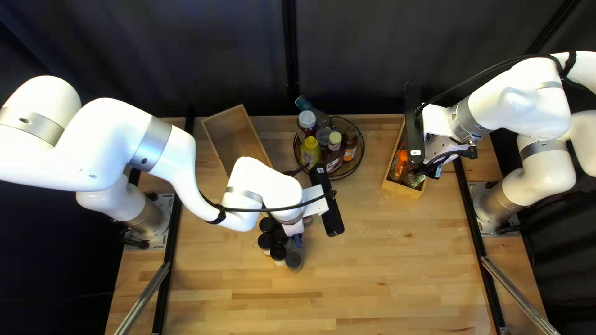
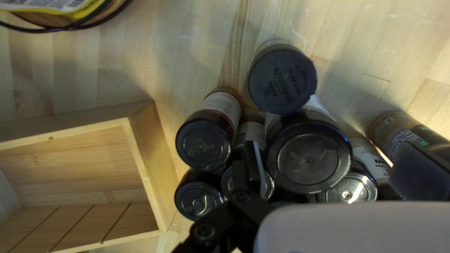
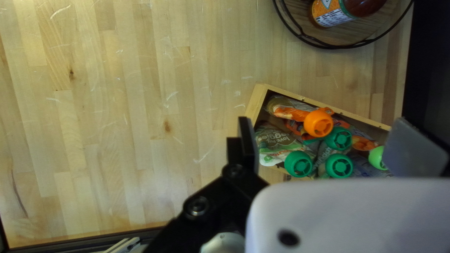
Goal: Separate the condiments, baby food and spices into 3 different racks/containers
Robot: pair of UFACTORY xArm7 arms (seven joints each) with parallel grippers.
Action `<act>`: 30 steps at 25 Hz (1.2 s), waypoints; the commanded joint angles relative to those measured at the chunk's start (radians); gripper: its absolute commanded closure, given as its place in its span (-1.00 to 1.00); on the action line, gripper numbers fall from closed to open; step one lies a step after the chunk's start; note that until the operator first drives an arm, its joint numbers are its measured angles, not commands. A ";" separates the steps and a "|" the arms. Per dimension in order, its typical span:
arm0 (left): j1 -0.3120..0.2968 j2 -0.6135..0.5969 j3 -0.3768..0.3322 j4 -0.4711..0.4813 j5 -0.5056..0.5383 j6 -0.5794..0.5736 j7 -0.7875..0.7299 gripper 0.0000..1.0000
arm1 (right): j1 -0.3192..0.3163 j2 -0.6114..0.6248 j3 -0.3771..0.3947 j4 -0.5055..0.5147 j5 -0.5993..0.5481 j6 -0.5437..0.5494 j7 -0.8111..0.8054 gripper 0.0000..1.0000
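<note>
Nearest the top camera, from the left edge: raised white left arm (image 1: 105, 149), reaching in over the tabletop (image 1: 372, 267). Next, beyond its wrist, a wooden box (image 1: 233, 131), open side up, set at an angle; grooves across the inside. Left pincer (image 1: 298, 240) at the cluster of spice jars (image 1: 277, 252). State: spread, per left wrist view; black-lidded jars between and under the fingers, none gripped from both sides. Jars close together, lids up. Raised lettering on the dark grey lid (image 2: 282, 80); heavy dark characters on a white label (image 2: 371, 158); fine print on a brown label with green accent (image 2: 404, 136), near one finger.

Farther right, beyond the jars: round black wire basket (image 1: 363, 149) holding condiment bottles. Noted in it: white-capped bottle (image 1: 307, 121), yellow bottle (image 1: 310, 151), pale-capped dark bottle (image 1: 334, 149), bottle with an orange label (image 3: 330, 12), white panel of small print. Teal-capped bottle (image 1: 315, 110) tilted at the far side.

Toward the right edge: second wooden box (image 1: 402, 190), packed with baby-food pouches (image 3: 278, 143). Orange cap (image 3: 318, 122), several green; large pale lettering on a green-and-white pouch. Right pincer (image 1: 428, 170) above this box, spread, holding nothing. Last, white right arm (image 1: 528, 99), reaching in from its base.
</note>
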 commanded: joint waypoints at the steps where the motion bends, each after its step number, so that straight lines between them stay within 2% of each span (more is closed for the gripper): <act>1: 0.000 0.001 0.001 0.007 0.001 0.011 -0.001 0.00 | 0.000 0.000 0.000 0.000 0.000 0.000 0.000 -1.00; 2: 0.000 0.001 0.000 0.011 0.001 0.015 -0.001 0.60 | 0.000 0.000 0.000 0.000 0.000 0.000 0.000 -1.00; 3: 0.000 0.002 0.000 0.014 0.001 0.017 0.000 0.77 | 0.000 0.000 0.000 0.000 0.000 0.000 0.000 -1.00; 4: -0.001 0.003 -0.001 0.020 0.001 0.023 0.001 0.82 | 0.000 0.000 0.000 0.000 0.000 0.000 0.000 -1.00; 9: -0.001 0.007 -0.001 0.036 0.001 0.035 0.012 0.94 | 0.000 0.000 0.000 0.000 0.000 0.000 0.000 -1.00; 13: -0.004 0.000 -0.004 0.056 -0.004 0.059 0.024 0.92 | 0.000 0.000 0.000 0.000 0.000 0.000 0.000 -1.00; 22: -0.022 -0.048 -0.023 0.192 -0.015 0.235 0.080 0.92 | 0.000 0.000 0.000 0.000 0.000 0.000 0.000 -1.00; 24: -0.023 -0.049 -0.024 0.196 -0.013 0.238 0.085 0.80 | 0.000 0.000 0.000 0.000 0.000 0.000 0.000 -1.00; 25: -0.023 -0.052 -0.025 0.192 -0.016 0.234 0.087 -0.98 | 0.000 0.000 0.000 0.000 0.000 0.000 0.000 -1.00; 30: -0.012 -0.081 -0.014 0.132 -0.065 0.170 0.141 -1.00 | 0.000 0.000 0.000 0.000 0.000 0.000 0.000 -1.00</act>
